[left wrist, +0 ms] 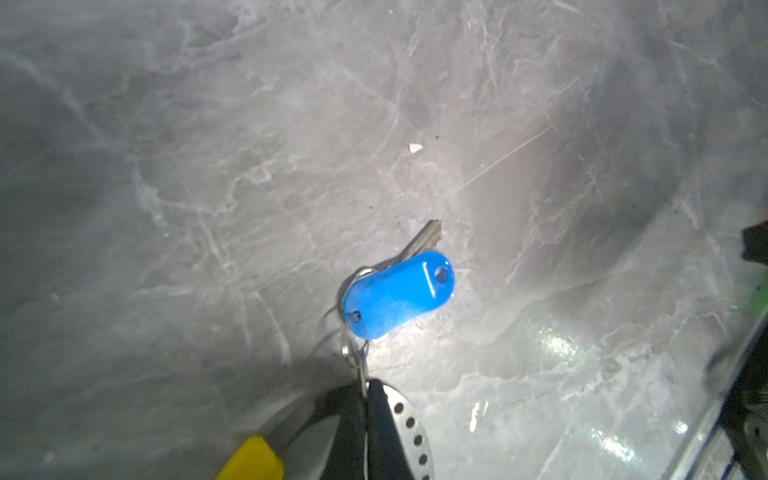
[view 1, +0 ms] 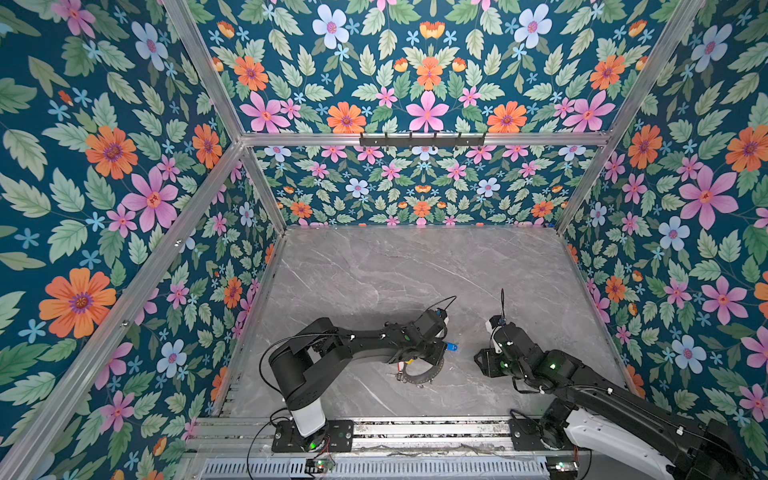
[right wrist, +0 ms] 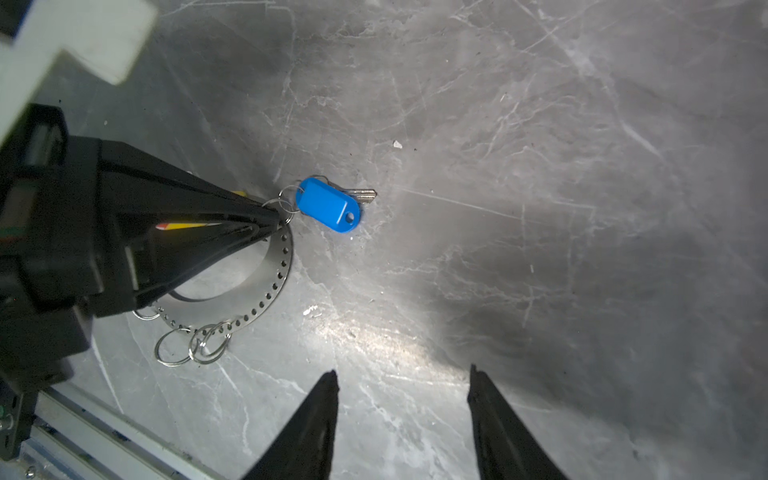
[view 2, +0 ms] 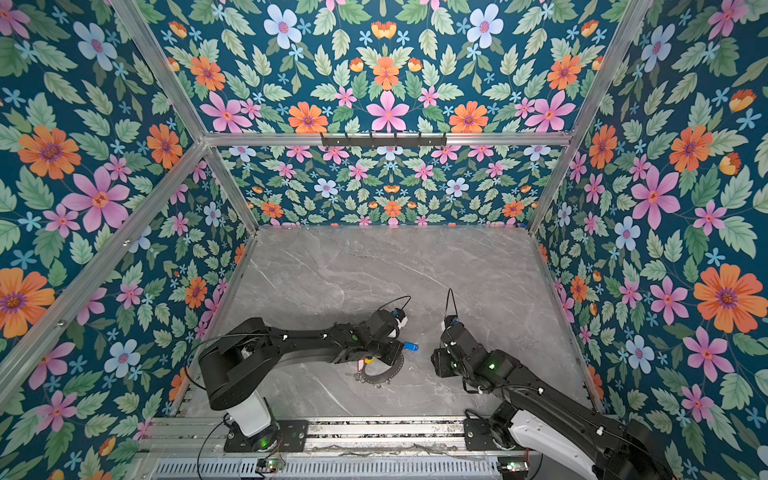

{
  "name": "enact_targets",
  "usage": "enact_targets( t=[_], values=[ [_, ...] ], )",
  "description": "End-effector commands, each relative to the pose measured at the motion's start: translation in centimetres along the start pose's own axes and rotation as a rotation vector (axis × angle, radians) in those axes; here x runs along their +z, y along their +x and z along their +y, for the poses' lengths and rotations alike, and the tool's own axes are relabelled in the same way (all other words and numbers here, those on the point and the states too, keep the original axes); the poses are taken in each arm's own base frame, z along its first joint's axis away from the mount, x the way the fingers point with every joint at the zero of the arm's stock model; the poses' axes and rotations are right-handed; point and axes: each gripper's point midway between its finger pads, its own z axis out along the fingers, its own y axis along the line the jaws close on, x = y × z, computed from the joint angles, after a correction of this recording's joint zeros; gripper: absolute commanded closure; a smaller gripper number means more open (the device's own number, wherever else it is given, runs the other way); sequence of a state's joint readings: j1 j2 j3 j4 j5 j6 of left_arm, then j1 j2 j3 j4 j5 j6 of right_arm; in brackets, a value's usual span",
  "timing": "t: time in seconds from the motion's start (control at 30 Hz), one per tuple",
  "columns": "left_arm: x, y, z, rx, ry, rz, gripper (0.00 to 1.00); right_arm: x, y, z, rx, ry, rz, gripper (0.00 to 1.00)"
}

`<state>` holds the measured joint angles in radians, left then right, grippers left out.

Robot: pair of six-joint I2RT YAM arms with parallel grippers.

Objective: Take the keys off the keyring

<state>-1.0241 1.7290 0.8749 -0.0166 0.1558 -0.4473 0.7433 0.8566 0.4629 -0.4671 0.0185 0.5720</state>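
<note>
**Left end effector pinches a ring beside the blue key**

The left end effector [right wrist: 272, 218] is closed tight on a thin split ring [left wrist: 360, 370] at the edge of the keyring [right wrist: 283, 257]. That ring chains on to the blue key [right wrist: 329, 205], which lies flat on the desk [view 1: 415, 270] just past the fingertips. The keyring is on the desk below the left wrist, with the red key [view 2: 360, 365] at its left side in both top views. The right end effector [right wrist: 403, 374] stands about half open and holds nothing.
</note>
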Motion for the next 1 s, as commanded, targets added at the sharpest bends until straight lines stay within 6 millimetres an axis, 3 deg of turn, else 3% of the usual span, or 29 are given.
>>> enact_targets(
  t=[0.0, 0.23, 0.43, 0.67, 0.97],
  values=[
    [-0.4, 0.0, 0.4, 0.012, -0.025, -0.006, 1.0, -0.2, -0.4, 0.2, -0.013, -0.001, -0.011, 0.48],
    [-2.5, -1.7, -0.2, 0.033, -0.015, -0.076, 1.0, -0.4, -2.3, 1.9, -0.011, -0.061, -0.059, 0.47],
    [-7.2, -5.0, -2.0, 0.113, 0.028, -0.214, 1.0, -1.9, -5.1, 4.6, -0.034, -0.174, -0.168, 0.47],
    [-14.7, -9.6, -4.0, 0.218, 0.054, -0.47, 1.0, -6.3, -9.2, 8.9, -0.112, -0.374, -0.358, 0.47],
    [-21.7, -12.8, -5.8, 0.339, 0.085, -0.735, 1.0, -11.3, -13.9, 11.0, -0.192, -0.399, -0.557, 0.45]
  ],
)
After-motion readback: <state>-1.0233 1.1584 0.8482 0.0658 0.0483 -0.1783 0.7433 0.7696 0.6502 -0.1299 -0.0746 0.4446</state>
